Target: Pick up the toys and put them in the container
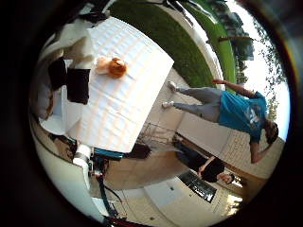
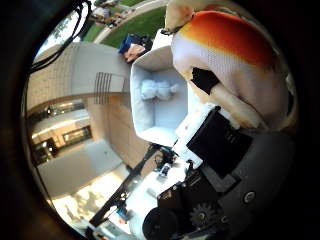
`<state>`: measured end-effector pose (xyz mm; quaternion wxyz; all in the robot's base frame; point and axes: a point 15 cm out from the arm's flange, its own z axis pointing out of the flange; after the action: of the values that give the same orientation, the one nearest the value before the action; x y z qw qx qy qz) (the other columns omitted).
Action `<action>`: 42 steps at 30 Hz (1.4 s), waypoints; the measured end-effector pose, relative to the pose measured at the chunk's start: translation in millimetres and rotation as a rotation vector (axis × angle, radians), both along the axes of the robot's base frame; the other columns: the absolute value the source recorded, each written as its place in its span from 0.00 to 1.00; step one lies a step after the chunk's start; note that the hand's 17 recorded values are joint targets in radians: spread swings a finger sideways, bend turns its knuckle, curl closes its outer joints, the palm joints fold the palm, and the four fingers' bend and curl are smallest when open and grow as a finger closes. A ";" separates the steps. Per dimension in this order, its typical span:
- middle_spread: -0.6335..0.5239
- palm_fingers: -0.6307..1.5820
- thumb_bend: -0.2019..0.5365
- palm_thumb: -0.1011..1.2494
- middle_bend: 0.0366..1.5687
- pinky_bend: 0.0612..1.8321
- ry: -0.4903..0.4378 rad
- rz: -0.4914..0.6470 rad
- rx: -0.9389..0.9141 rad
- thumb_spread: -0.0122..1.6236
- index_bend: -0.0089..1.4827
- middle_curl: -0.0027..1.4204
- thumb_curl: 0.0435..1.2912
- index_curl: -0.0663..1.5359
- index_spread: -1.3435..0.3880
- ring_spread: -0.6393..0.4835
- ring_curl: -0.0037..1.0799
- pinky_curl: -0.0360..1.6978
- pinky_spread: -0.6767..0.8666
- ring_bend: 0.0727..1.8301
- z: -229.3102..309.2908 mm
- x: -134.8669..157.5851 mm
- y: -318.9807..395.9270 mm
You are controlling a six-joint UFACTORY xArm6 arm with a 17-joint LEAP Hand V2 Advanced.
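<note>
The white-and-black robot hand [image 2: 210, 150] grasps a plush toy with an orange top and white belly [image 2: 225, 55], pressed close against the palm. Beyond it the white rectangular container [image 2: 142, 107] lies open, a small white toy [image 2: 157, 90] already inside. Only the little-finger view shows an orange-and-cream plush [image 1: 111, 66] left on the white-clothed table [image 1: 128, 109].

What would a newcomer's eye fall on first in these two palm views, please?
The orange and white plush toy would catch it first: it fills much of the thumb side view, right against the hand. Beyond it stands the white container with a pale toy already inside. In the other view, a small orange toy lies on the white table.
</note>
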<state>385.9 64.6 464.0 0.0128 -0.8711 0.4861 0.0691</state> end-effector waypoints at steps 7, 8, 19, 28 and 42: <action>0.37 0.61 0.25 0.77 0.85 0.82 0.055 0.113 0.124 0.70 0.47 0.72 0.54 0.59 0.20 0.46 0.79 0.56 0.54 0.82 -20.4 -19.3 91.0; 0.38 0.61 0.25 0.77 0.86 0.83 0.053 0.116 0.131 0.70 0.47 0.72 0.54 0.60 0.19 0.46 0.80 0.57 0.53 0.83 -25.9 -18.1 99.2; 0.40 0.59 0.21 0.67 0.85 0.79 0.061 0.108 0.125 0.71 0.47 0.70 0.52 0.71 0.19 0.49 0.77 0.58 0.53 0.83 -97.9 -15.3 150.9; 0.52 0.18 0.24 0.66 0.34 0.63 0.103 0.115 0.109 0.72 0.21 0.43 0.45 0.60 0.39 0.70 0.53 0.49 0.64 0.54 -101.1 -23.9 134.8; 0.59 0.24 0.24 0.69 0.07 0.45 0.104 0.120 0.130 0.68 0.09 0.25 0.41 0.33 0.49 0.83 0.30 0.33 0.75 0.24 -85.4 -24.2 86.2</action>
<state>361.7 150.8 378.6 0.0397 -0.8911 0.4277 0.1462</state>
